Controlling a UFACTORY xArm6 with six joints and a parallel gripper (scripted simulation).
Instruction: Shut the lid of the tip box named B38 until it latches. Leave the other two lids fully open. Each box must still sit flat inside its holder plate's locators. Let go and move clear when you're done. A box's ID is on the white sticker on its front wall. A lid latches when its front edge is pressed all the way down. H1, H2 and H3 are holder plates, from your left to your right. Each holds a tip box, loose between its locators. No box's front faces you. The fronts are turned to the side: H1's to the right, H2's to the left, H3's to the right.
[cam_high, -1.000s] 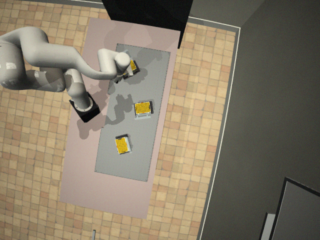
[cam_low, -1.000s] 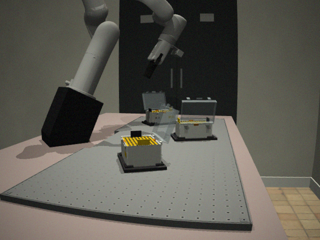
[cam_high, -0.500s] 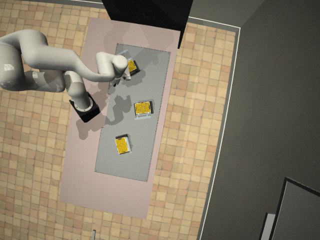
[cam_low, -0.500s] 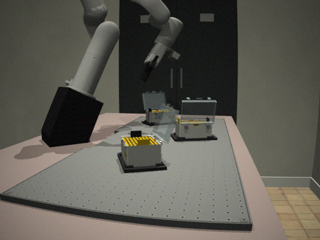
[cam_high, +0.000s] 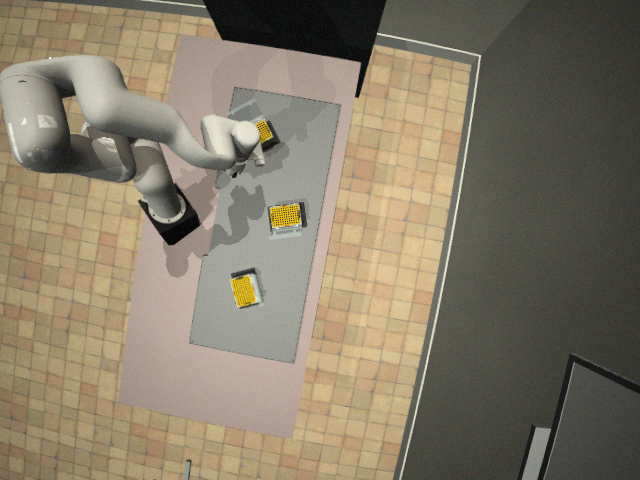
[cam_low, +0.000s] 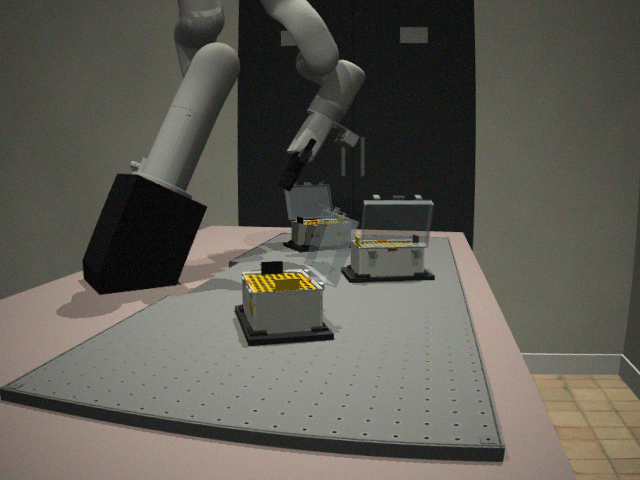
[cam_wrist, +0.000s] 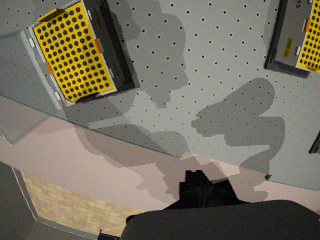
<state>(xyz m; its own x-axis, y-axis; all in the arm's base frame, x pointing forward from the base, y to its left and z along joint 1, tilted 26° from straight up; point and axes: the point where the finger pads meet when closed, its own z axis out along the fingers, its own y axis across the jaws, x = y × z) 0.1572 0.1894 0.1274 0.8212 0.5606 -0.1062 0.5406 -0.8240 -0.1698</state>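
Note:
Three white tip boxes with yellow tip racks sit on black holder plates on the grey perforated board. The near box (cam_low: 282, 302) has its clear lid (cam_low: 330, 253) open and leaning back to the right. The right box (cam_low: 390, 255) and the far box (cam_low: 310, 227) have their lids standing upright. My gripper (cam_low: 292, 175) is shut and empty. It hangs tilted in the air, just above and left of the far box's lid (cam_low: 308, 198), not touching it. In the wrist view the fingers (cam_wrist: 203, 190) are dark and closed, with the far box (cam_wrist: 74, 50) at upper left. No sticker ID is readable.
The arm's black base (cam_low: 139, 237) stands on the pink table left of the board. A dark cabinet (cam_low: 356, 103) is behind the table. The right box also shows in the wrist view (cam_wrist: 303, 27) at the upper right edge.

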